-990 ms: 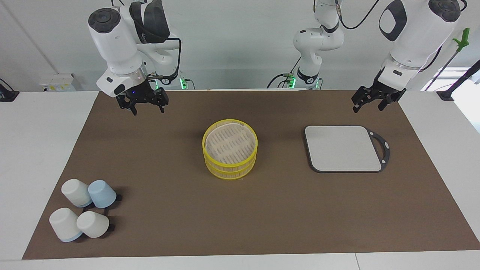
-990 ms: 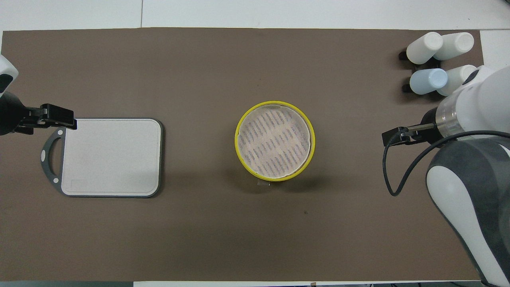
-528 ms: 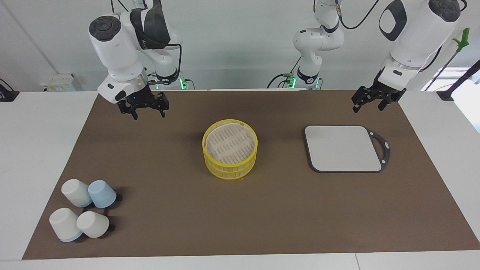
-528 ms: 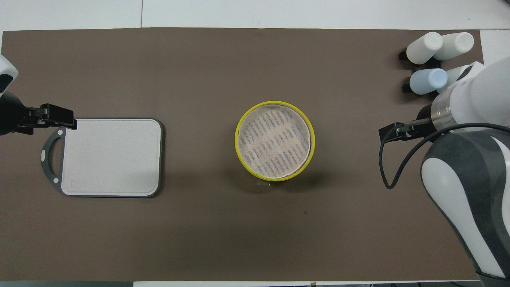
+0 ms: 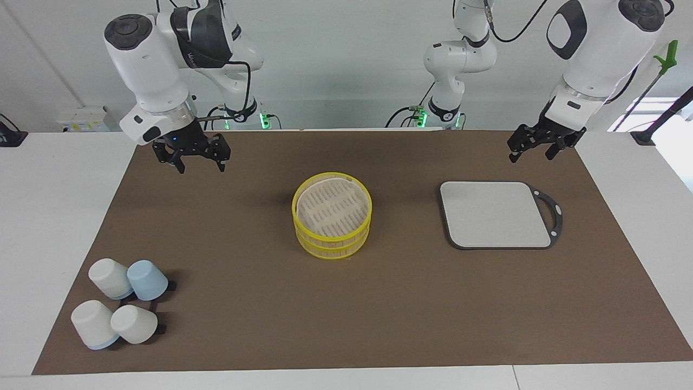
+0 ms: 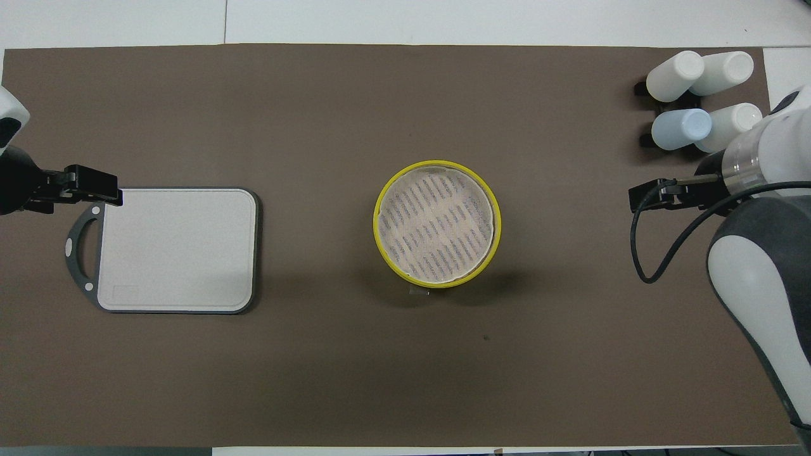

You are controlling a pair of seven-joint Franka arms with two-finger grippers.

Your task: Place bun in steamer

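Frankly, I can't spot the bun anywhere, so I can't say which arm's nearer to it. Steamer (image 5: pixel 332 215) sits mid-tabletop, top tier bare. Right end effector (image 5: pixel 190 156) hangs open, holding nothing, over the mat (image 5: pixel 379 303) by the robots' edge, w/ its arm angled down. Left end effector (image 5: pixel 536 143) waits open, empty, over the corner by the grey board (image 5: pixel 495 214).

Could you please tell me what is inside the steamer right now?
The steamer's top tier holds only a pale liner over its slatted floor; no bun is in it, and none shows on the table. The lower tier is covered by the top one, so its contents cannot be seen.
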